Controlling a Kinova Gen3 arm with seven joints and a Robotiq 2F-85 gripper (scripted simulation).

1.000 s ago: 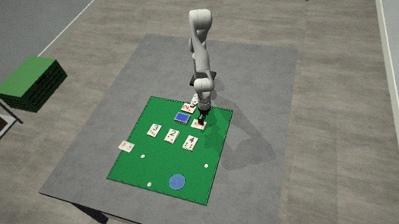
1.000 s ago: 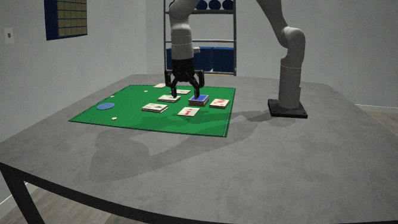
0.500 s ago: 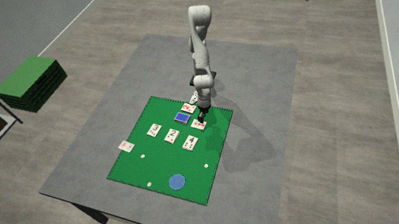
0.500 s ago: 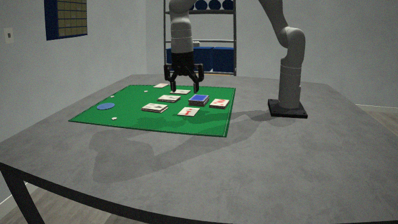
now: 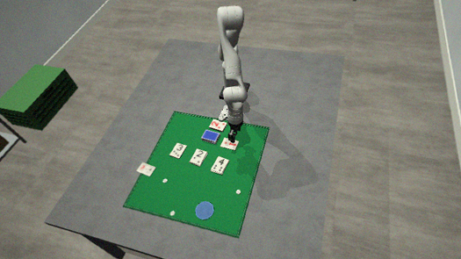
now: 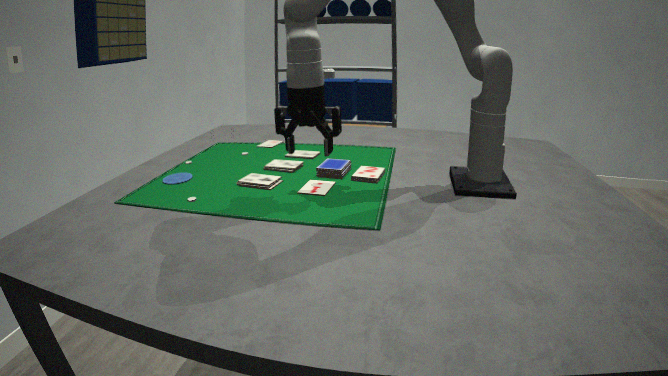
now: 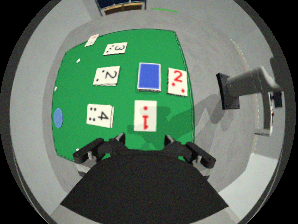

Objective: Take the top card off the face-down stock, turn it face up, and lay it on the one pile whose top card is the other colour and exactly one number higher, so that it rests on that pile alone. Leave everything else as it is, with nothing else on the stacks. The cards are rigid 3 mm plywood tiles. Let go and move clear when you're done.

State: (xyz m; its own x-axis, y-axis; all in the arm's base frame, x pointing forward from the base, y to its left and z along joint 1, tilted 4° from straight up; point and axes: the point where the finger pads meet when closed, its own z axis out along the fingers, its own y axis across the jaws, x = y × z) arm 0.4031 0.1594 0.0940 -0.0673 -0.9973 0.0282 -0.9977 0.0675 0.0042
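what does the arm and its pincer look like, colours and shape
The arm is built of smooth, rounded white-grey tube segments with bulging joints and faint seam rings. It stands on a square black base plate. The wrist ends in a black collar carrying an all-black pincer with two angular linkage fingers. No cables, logos or markings can be made out.

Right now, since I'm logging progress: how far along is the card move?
Not done yet: a red 1 lies face up alone on the green mat, beside the blue face-down stock. In hand: nothing; the gripper hovers open above the cards. Left: pick up the red 1 and lay it on the black 2 pile.
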